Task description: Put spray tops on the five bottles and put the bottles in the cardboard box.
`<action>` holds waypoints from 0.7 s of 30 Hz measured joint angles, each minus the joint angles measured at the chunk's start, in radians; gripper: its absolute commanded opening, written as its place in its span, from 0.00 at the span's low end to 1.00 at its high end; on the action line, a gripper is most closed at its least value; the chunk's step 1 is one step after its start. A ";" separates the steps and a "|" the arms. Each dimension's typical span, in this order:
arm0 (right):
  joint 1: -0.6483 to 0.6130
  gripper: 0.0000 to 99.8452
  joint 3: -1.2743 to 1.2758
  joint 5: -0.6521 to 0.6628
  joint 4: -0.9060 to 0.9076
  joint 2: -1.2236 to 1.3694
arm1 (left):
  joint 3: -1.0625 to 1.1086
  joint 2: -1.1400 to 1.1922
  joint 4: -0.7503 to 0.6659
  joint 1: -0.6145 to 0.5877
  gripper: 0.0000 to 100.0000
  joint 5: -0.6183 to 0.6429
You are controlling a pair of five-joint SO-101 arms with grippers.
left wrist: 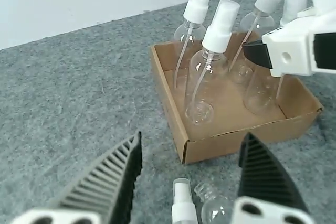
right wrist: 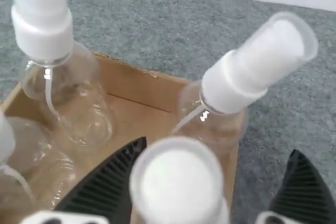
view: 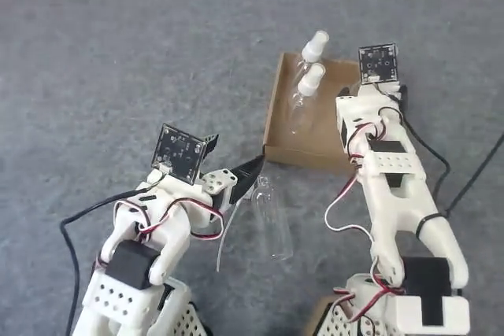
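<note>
Brown cardboard box (view: 303,155), one o'clock: four clear capped bottles (left wrist: 210,77). Fifth clear bottle (view: 272,222), six o'clock: uncapped. Left gripper (left wrist: 193,142), right gripper (right wrist: 218,153): spread, empty.

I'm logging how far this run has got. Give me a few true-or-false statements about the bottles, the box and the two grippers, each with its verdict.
1. Four capped bottles stand in the cardboard box. True.
2. The fifth bottle has its spray top on. False: it lies uncapped on the table, with a loose spray top beside its neck.
3. The left gripper is open, close to the lying bottle's neck. True.
4. The right gripper hangs over bare table, far from the box. False: it is over the box, open, with one finger on either side of a standing bottle's top.
</note>
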 measured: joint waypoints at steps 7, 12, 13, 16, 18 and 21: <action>0.000 0.34 -0.002 0.000 0.037 -0.026 | 0.000 0.000 0.000 0.000 0.28 -0.003; 0.000 0.34 -0.109 0.000 0.213 -0.144 | 0.000 0.000 0.000 0.000 0.28 -0.005; 0.000 0.34 -0.138 0.000 0.261 -0.172 | 0.000 0.000 0.000 0.000 0.28 -0.005; -0.003 0.34 -0.241 0.000 0.425 -0.252 | 0.000 0.000 0.000 -0.006 0.28 -0.005; -0.023 0.34 -0.299 0.000 0.546 -0.292 | 0.000 0.000 0.000 -0.006 0.26 -0.005; -0.081 0.34 -0.334 0.000 0.727 -0.333 | 0.000 0.000 0.000 -0.006 0.22 -0.005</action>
